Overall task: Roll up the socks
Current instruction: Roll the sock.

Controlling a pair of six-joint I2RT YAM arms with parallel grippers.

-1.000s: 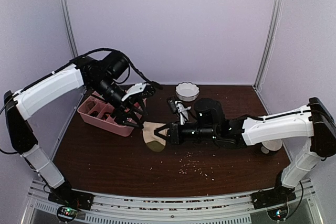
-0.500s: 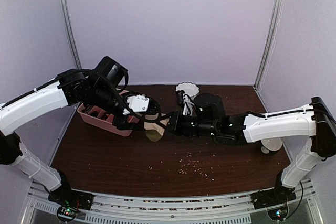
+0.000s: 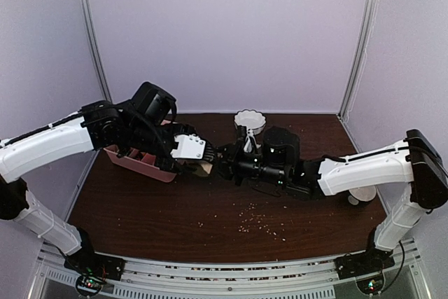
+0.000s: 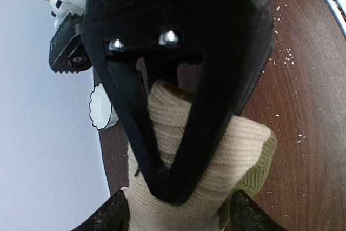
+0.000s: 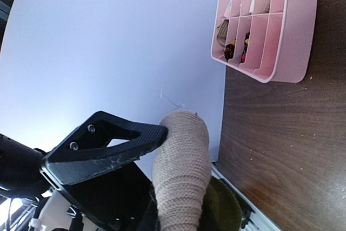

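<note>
- Pale lilac walls and metal uprights close in a dark brown wooden bench (image 3: pixel 140 222); my two bases sit at its near edge.
- Nearest me, pale crumbs (image 3: pixel 260 219) are scattered over the wood, closer to my right side.
- To the right, a round white thing (image 3: pixel 360 196) shows from under my right forearm; I cannot make out what it is.
- Both my arms reach in toward the middle of the bench and meet there, wrist to wrist.
- The socks (image 3: pixel 204 167) are there between them, bunched into one lump: cream-tan ribbed knit with an olive-green part at the edge.
- My right jaws are closed on the socks, the black fingers drawn to a narrow V with the knit pinched inside.
- My left jaws stand spread, one tip on each side of the lump. The knit fills the gap between them, and I cannot tell whether the tips press it.
- Whether the lump is clear of the wood I cannot tell.
- Just beyond my left wrist is the pink compartment tray (image 5: pixel 300 31), with small dark and reddish things in some compartments.
- Farther back, near the rear wall, is the white scalloped bowl (image 3: pixel 250 118), well apart from the tray.
</note>
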